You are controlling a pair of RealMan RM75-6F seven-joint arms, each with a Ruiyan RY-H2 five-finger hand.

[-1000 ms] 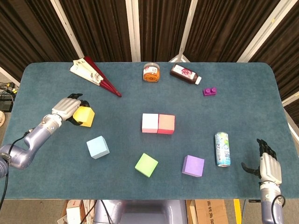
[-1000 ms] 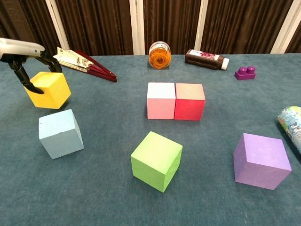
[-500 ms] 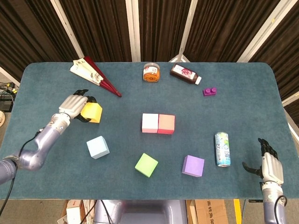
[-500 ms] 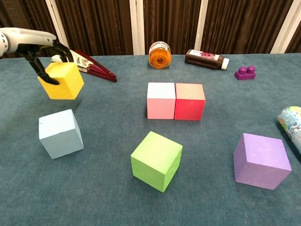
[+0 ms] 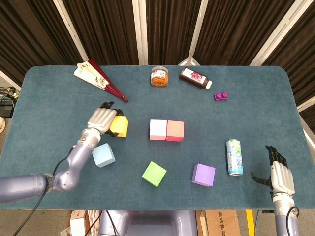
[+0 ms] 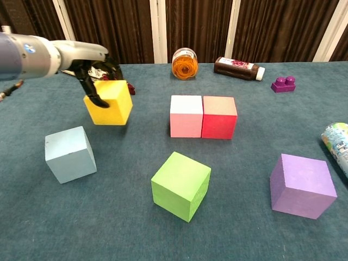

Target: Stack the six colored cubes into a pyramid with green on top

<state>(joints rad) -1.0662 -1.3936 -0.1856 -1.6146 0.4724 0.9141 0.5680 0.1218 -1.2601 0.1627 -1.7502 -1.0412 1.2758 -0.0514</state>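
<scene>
Carried rightward since the earlier frame, the yellow cube (image 6: 109, 102) now hangs just left of the pink cube (image 6: 186, 116) and red cube (image 6: 219, 117), which touch side by side, with the left hand (image 5: 102, 120) pinching it from the left. Nearest lie the green cube (image 6: 180, 185), purple cube (image 6: 302, 185) and pale blue cube (image 6: 69, 154), well apart; the right hand (image 5: 278, 176) rests spread, holding nothing. Cubes appear light, rigid and matte, best gripped across opposite flat faces.
</scene>
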